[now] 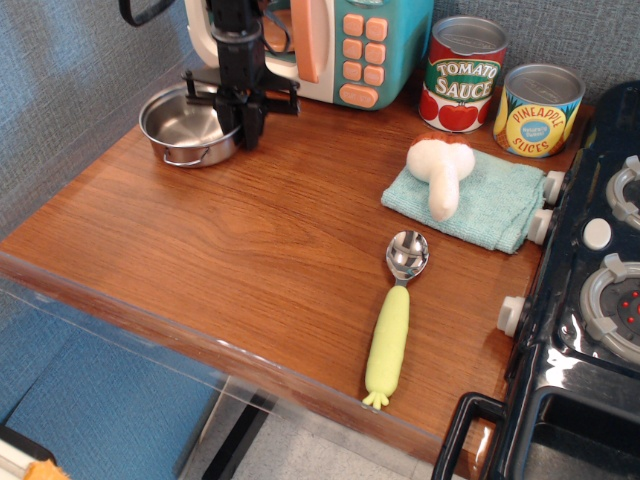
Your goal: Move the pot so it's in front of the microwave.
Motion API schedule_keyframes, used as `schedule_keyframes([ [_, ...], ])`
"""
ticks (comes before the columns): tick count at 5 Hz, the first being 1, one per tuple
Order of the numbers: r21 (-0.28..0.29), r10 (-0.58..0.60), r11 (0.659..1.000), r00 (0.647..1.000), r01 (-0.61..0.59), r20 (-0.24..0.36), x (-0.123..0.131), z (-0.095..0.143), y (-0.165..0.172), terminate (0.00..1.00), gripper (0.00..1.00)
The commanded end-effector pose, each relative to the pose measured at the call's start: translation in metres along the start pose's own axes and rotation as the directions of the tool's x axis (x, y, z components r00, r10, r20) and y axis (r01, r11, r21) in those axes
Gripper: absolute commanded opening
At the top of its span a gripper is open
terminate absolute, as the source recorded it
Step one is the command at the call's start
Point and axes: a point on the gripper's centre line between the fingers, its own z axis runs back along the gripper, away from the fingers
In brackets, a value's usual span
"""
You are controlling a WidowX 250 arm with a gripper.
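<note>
The shiny steel pot (183,122) with wire loop handles sits upright at the back left of the wooden counter (250,250). It is just in front of the left end of the teal microwave (388,40). My black gripper (243,128) comes down from above at the pot's right rim. Its fingers appear closed on that rim. The pot looks level, at or just above the wood. The arm hides part of the microwave's door.
A metal spoon with a yellow handle (392,320) lies at front centre. A teal cloth (490,200) holds a white toy (442,175). Tomato sauce (463,75) and pineapple (537,110) cans stand at the back right. A black stove (600,300) borders the right.
</note>
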Motion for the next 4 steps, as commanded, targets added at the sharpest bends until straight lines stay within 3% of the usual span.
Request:
schedule_keyframes([
  [1, -0.021, 0.014, 1.000, 0.985, -0.011, 0.170, 0.0295, 0.0782, -0.0015, 0.00, 1.00],
  [3, -0.042, 0.030, 0.999, 0.990, -0.024, 0.135, 0.0291, 0.0841, -0.0041, 0.00, 1.00],
  [4, -0.042, 0.030, 0.999, 0.990, -0.024, 0.135, 0.0291, 0.0841, -0.0041, 1.00, 1.00],
])
